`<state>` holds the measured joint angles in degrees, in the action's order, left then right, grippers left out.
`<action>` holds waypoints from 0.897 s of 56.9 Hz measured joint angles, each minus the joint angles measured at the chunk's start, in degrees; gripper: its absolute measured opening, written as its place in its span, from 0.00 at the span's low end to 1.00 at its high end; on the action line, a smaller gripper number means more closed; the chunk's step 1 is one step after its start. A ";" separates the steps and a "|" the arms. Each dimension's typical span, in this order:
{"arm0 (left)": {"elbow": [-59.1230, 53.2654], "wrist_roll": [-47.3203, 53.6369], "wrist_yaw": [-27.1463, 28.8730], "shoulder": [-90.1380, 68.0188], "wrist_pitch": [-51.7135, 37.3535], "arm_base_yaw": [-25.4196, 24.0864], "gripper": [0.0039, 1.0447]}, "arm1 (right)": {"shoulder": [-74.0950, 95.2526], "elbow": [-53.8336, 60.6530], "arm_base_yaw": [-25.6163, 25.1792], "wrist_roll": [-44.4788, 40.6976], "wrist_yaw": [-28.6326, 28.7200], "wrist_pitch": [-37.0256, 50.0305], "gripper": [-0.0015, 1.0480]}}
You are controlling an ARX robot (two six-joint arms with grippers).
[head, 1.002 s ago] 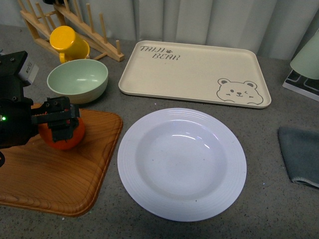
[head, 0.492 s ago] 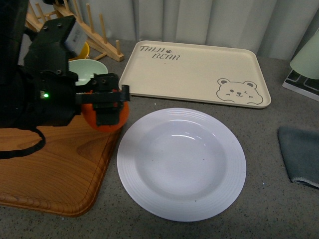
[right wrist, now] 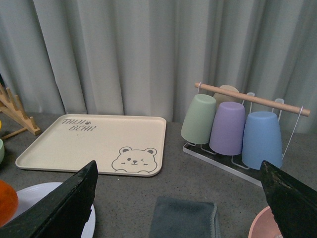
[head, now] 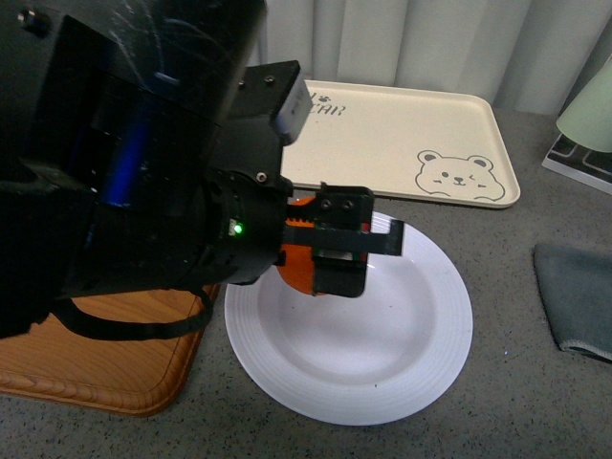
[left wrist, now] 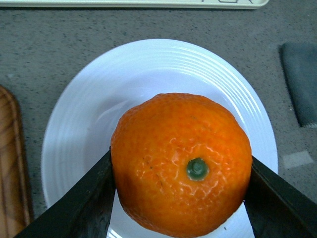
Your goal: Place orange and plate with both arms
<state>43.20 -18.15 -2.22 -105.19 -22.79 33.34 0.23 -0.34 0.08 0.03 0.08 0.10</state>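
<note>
**L gripper** (head: 333,244): you see it clamped on the orange (left wrist: 181,161). In the L wrist view the two black fingers (left wrist: 81,206) press opposite sides of the fruit, w/ the green stem dot facing the camera. Jaw opening equals the orange's width. No gap shows btwn finger and peel on either side.

**Orange position:** over the plate (left wrist: 69,129), inside the ridged rim and above the well. In the front view it sits toward the plate's left half, mostly masked by the gripper body, so only a patch of peel shows. You cannot tell from either view whether the fruit touches the plate surface or hangs clear of it.

**Plate position:** on the grey table top (head: 516,402). It lies btwn the wooden board (head: 96,363) to the left and the grey cloth (head: 579,296) to the right, w/ the bear-print tray (head: 411,134) behind it. The L arm hides only part of the plate's left edge, and you see a strip of grey table btwn it and the board.

**R gripper** (right wrist: 178,171): seen only in the R wrist view. Its fingers are spread wide apart, w/ nothing held and nothing touched. It faces the tray, the cloth and a rack of upturned cups (right wrist: 228,126) in front of the curtain. A bit of plate rim and orange shows at the picture's margin.
</note>
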 joint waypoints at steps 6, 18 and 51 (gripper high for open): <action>0.31 -0.63 0.02 -1.07 -0.04 1.38 0.62 | 0.00 0.00 0.00 0.00 0.00 0.00 0.91; 0.37 -2.95 0.74 -6.29 -3.41 1.99 0.62 | 0.00 0.00 0.02 0.00 0.00 0.00 0.91; 0.72 -2.97 2.73 -6.60 -3.58 0.94 0.93 | 0.00 0.00 0.00 -0.02 0.00 0.00 0.91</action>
<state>43.92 -21.12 0.51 -111.79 -26.37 34.28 0.23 -0.34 0.08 0.01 0.08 0.10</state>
